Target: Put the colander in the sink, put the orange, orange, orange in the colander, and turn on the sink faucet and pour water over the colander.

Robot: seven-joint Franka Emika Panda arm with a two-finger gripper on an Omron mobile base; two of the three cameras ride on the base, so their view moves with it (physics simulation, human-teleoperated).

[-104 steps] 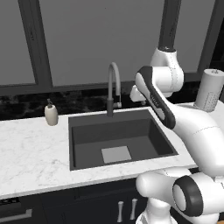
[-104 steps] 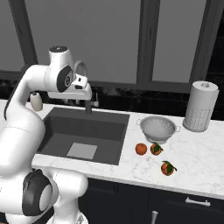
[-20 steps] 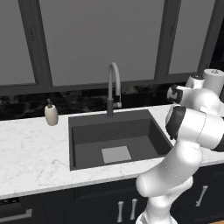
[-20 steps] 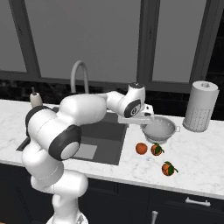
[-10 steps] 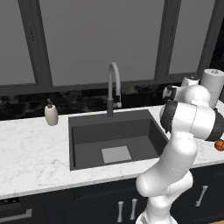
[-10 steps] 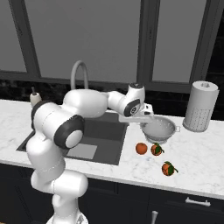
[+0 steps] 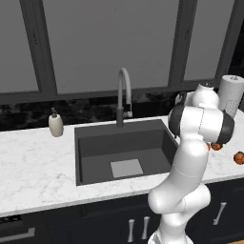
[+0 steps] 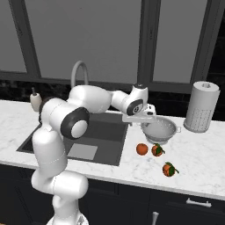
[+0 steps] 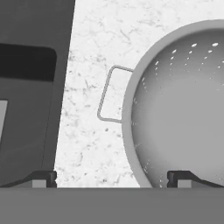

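- Arm posture differs sharply from five seconds ago: then the hand hung over the back of the sink near the faucet; now the arm is stretched out to the right and the gripper [image 8: 145,119] sits low over the colander [image 8: 161,129]; over the last second the reach has hardly altered, only the elbow has folded in closer in the left base view; the colander, the fruit and the counter things lie where they did
- Gripper state: released, jaws spread wide, nothing between them; in the hand view one fingertip [image 9: 40,178] stands over the marble counter [image 9: 92,65] and the other over the inside of the colander [image 9: 183,105], so the near rim falls between the two
- Colander relative to the gripper: directly beneath it and slightly to its right side, upright on the counter, not touched as far as I can tell; its thin wire handle [image 9: 109,94] sticks out just ahead of the fingers, toward the sink [image 9: 26,87]; the bowl holds nothing
- Oranges: three, on the counter in front of the colander and nearer the robot than the gripper; the left orange [image 8: 141,149] and the middle orange [image 8: 157,150] sit just beside each other, the third orange [image 8: 168,169] lies apart, nearest the counter edge
- Sink [image 8: 88,136]: to the gripper's left, holding nothing, with a lighter square patch on its floor; the faucet [image 7: 124,95] stands behind it, no water showing
- Soap dispenser [image 7: 55,125] is far off to the left past the sink; a paper towel roll [image 8: 201,107] stands to the right beyond the colander
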